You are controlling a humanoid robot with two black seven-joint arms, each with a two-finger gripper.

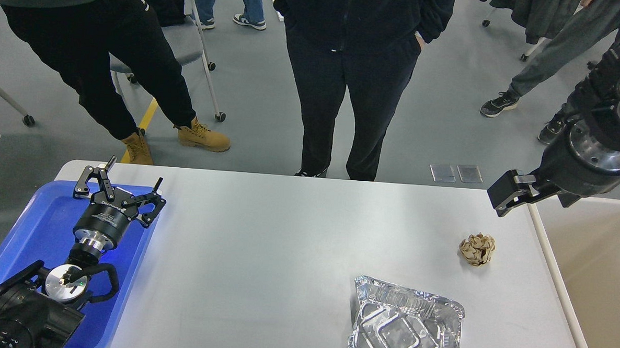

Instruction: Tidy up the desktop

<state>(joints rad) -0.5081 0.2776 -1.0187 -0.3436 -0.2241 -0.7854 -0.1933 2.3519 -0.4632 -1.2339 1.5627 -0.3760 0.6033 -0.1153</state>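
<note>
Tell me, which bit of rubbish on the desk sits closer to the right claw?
The crumpled brown paper ball. It lies just below the right claw, while the crushed foil tray sits farther away, toward the desktop's near edge.

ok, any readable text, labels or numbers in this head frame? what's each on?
No text can be read.
White lettering on the left gripper black cylindrical body: too small and blurred to read.
Crumpled brown-and-cream paper ball: pattern only, no legible print.
Crinkled silver foil tray: embossed ridges, no text.
</note>
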